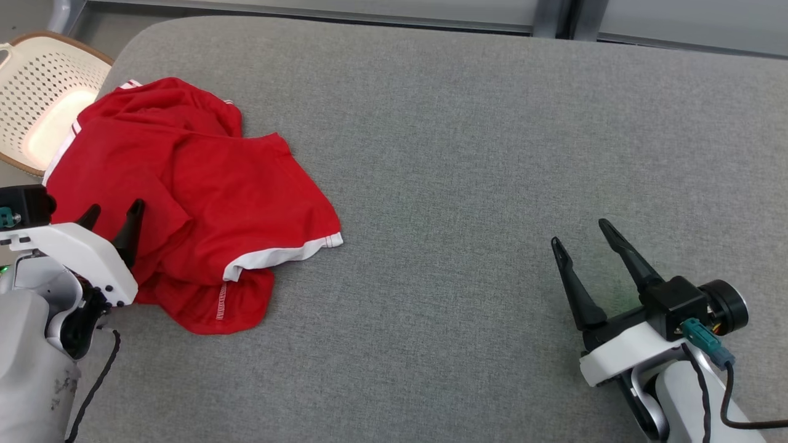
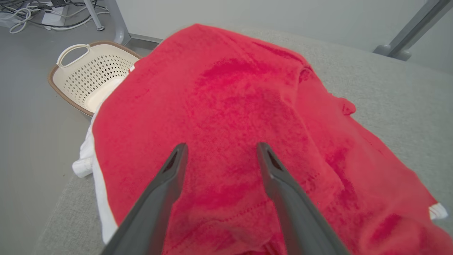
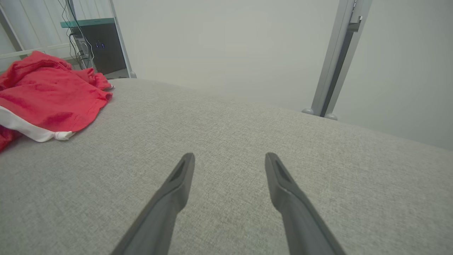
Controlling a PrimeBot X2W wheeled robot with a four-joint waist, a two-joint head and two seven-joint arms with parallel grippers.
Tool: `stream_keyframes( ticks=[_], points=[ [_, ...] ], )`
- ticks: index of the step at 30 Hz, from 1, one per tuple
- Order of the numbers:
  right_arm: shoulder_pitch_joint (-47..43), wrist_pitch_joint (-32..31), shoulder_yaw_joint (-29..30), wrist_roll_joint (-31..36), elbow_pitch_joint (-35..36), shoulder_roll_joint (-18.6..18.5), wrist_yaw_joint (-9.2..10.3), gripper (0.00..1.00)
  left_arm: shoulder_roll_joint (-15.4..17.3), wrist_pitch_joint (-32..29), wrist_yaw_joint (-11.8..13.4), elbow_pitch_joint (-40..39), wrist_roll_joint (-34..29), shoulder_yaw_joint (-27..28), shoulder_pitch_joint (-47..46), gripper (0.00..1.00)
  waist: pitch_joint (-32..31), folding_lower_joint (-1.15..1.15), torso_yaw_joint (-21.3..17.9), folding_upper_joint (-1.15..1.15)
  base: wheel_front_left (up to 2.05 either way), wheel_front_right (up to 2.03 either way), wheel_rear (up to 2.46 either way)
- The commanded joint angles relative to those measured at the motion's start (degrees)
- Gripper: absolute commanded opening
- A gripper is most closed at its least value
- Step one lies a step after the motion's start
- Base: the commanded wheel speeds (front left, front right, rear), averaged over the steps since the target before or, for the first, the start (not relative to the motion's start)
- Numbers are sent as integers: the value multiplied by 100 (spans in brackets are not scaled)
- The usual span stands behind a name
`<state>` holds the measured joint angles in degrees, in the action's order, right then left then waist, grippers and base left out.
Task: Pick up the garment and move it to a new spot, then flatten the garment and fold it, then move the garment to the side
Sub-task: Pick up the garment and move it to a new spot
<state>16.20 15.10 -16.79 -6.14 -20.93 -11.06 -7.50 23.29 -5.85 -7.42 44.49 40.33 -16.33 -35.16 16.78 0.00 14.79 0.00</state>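
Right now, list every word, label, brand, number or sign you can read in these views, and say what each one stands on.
No text can be read in these views.
red garment: white trim and stitching, no print or tag visible.
basket: a pattern of holes, no label.
dark cabinet: small blue lights, too small to read as any sign.
left gripper and right gripper: no lettering visible.

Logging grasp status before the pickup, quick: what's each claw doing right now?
Left claw: open, holding nothing, fingers over the red garment.
Right claw: open, empty, above the bare grey cushion.
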Motion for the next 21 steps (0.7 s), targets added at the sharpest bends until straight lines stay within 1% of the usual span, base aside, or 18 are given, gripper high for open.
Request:
stream_keyframes(
  ticks=[1,7,8,9,15,21],
  points=[
    [73,-21,22,32,44,-50,2,100,87,-10,-4,96,54,-52,-146,100,91,0,-46,0,0,0,0],
    [170,-27,38,48,75,-82,2,100,61,-10,-5,511,268,-271,-419,100,269,0,-120,0,0,0,0],
    [170,-28,42,50,70,-84,2,100,73,-19,-5,551,250,-347,-456,66,288,0,-129,0,0,0,0],
    [166,-28,47,56,67,-87,2,100,73,3,-5,578,273,-404,-487,0,300,0,-133,0,0,0,0],
    [134,-24,98,77,14,-56,2,100,84,415,-5,838,319,-651,-647,0,227,0,-106,0,0,0,0],
    [105,-10,80,32,-68,19,2,100,153,701,-5,842,377,-813,-674,0,40,0,-60,0,0,0,0]
  ],
)
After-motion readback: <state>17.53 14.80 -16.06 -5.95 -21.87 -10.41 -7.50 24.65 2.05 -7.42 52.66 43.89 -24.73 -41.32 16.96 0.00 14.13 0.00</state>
